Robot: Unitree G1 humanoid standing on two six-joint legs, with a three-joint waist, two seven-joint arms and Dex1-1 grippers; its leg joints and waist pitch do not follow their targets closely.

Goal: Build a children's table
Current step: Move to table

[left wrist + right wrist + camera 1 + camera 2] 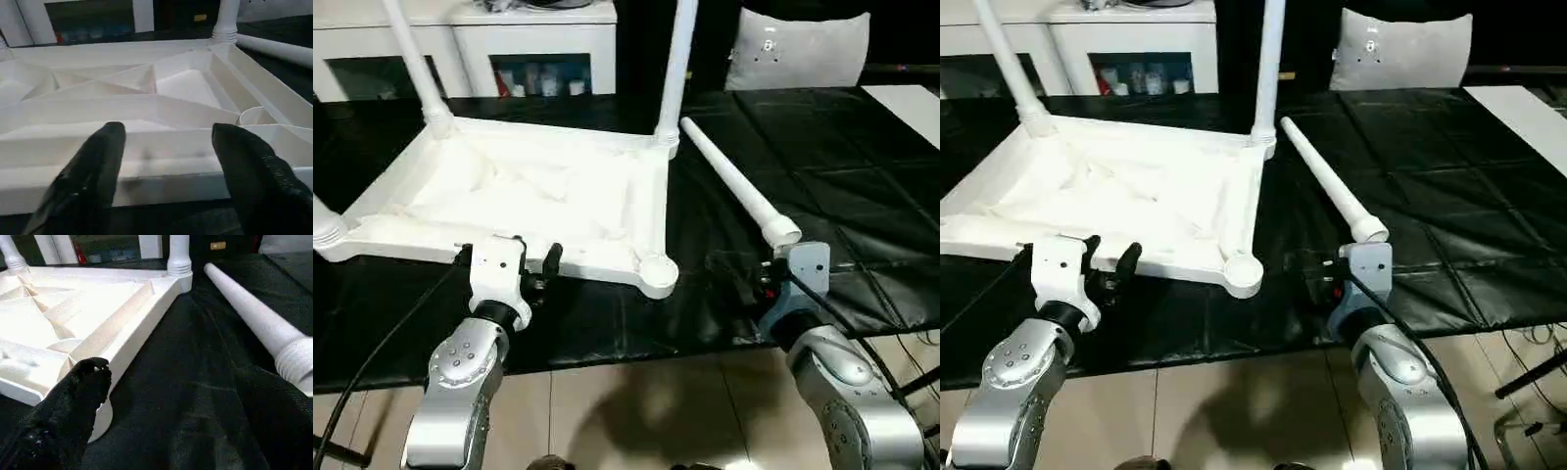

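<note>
Your table top [524, 201] lies upside down on the black surface [842, 157], ribs facing up. Two legs stand in the far corner sockets, one at the far left [411, 54] and one at the far right [674, 69]. At the near left edge the base of a third leg [325, 227] pokes into the head view. The near right socket [656, 271] sits empty, so that is where I judge the work goes next.

Your left tool [166, 161] is spread wide, its two black fingers [93, 171] right up at the near rim of the top with nothing held between them; whether they touch the rim, I cannot tell.

Now the loose leg [734, 183]. It lies flat on the surface just beside the top's right edge, long axis running from the far right corner down toward you, thick collared end nearest your right tool [195, 411]. That tool is open too, empty, one finger [73, 401] near the empty socket and the collar just beside the other.

So the right arm is plainly the closer one. The leg sits just ahead of it, butt end first, and the empty socket lies just to its left.
</note>
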